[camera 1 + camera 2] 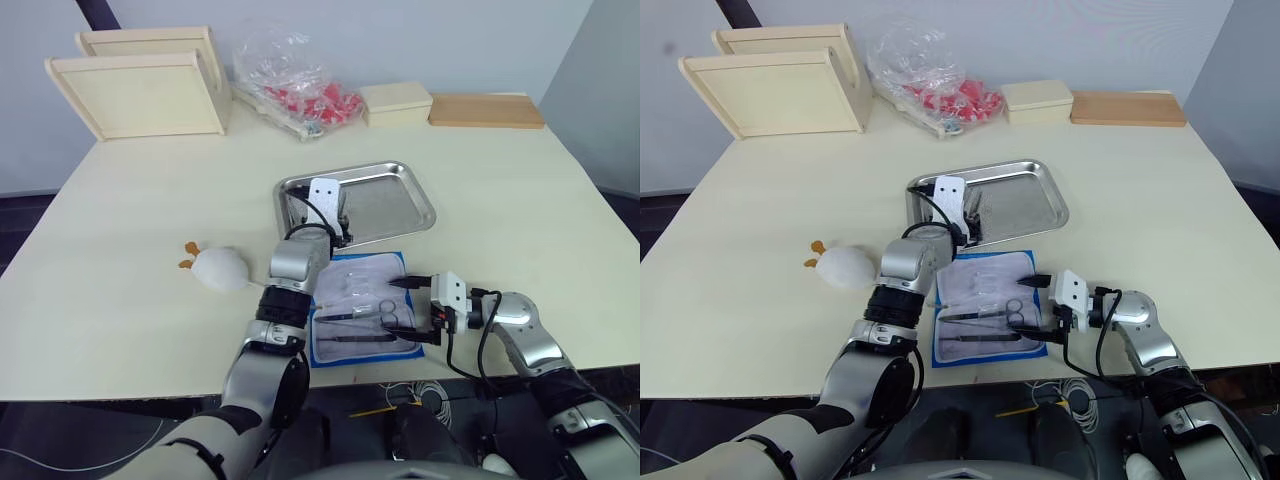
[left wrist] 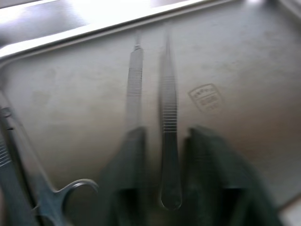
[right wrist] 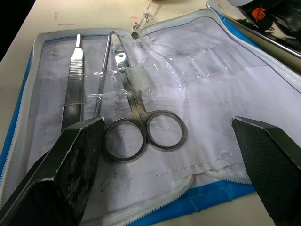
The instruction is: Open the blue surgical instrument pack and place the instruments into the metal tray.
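Observation:
The blue surgical instrument pack [image 1: 362, 305] lies unfolded near the table's front edge, pale lining up. Ring-handled scissors [image 3: 141, 127], a flat steel handle [image 3: 73, 84] and a thin probe [image 3: 103, 75] rest in it. My right gripper [image 1: 412, 308] hovers at the pack's right edge, open wide, its fingers [image 3: 70, 174] on either side of the scissor rings without touching them. Just behind the pack stands the metal tray [image 1: 400, 205]. My left gripper [image 1: 338, 228] is low over the tray's left part, open, with slim forceps [image 2: 169, 141] lying on the tray floor between its fingers. A ring-handled tool [image 2: 47, 197] lies beside them.
A white plush chick [image 1: 218, 268] sits left of my left arm. At the back stand pale wooden boxes [image 1: 140, 85], a clear bag of red items [image 1: 295, 85], a small box [image 1: 395, 102] and a wooden board [image 1: 487, 110]. The table's front edge runs just below the pack.

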Robot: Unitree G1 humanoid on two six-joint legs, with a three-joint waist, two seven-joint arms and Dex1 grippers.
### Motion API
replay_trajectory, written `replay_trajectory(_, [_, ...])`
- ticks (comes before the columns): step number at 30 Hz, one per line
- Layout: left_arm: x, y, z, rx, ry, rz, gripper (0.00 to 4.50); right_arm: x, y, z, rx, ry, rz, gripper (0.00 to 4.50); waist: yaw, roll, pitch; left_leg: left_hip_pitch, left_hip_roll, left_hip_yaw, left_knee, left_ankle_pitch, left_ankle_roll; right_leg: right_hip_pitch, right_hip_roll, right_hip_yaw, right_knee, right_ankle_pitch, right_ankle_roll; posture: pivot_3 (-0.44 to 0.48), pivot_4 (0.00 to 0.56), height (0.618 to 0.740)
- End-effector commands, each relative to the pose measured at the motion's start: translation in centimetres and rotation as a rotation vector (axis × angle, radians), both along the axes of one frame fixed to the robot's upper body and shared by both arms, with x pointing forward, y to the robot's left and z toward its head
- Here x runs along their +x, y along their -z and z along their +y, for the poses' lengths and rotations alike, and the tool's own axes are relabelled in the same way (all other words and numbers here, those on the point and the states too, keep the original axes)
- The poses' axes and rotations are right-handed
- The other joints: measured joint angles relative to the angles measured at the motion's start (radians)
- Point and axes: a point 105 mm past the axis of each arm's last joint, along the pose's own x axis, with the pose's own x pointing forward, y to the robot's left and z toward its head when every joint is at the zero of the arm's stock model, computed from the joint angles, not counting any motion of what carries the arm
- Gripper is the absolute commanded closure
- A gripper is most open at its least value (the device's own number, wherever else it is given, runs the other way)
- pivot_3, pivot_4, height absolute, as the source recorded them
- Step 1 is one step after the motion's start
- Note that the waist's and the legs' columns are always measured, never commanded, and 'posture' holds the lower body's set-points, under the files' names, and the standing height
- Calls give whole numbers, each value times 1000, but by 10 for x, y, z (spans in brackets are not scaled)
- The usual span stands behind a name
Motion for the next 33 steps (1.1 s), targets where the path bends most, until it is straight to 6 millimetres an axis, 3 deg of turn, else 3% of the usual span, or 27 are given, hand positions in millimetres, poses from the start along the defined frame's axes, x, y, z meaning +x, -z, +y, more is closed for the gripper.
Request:
replay_trajectory(1, [2, -9, 1, -10, -16, -27, 2036, -17, 50, -14, -137, 37, 166, 0, 0, 0, 0, 0, 0, 0, 0, 0, 0, 0, 0, 0, 0, 0, 0, 0, 150, 740])
replay_trajectory(17, [-2, -62, -15, -102, 151, -263, 2036, -16, 49, -13, -134, 41, 162, 0, 0, 0, 0, 0, 0, 0, 0, 0, 0, 0, 0, 0, 0, 0, 0, 0, 150, 740])
replay_trajectory(25, [-30, -86, -2, -103, 426, -381, 2036, -16, 49, -13, -130, 42, 160, 0, -1, 0, 0, 0, 0, 0, 0, 0, 0, 0, 0, 0, 0, 0, 0, 0, 150, 740])
replay_trajectory(33, [-70, -84, 25, -40, 701, -386, 2036, -16, 49, -13, -127, 47, 160, 0, 0, 0, 0, 0, 1, 0, 0, 0, 0, 0, 0, 0, 0, 0, -1, 0, 150, 740])
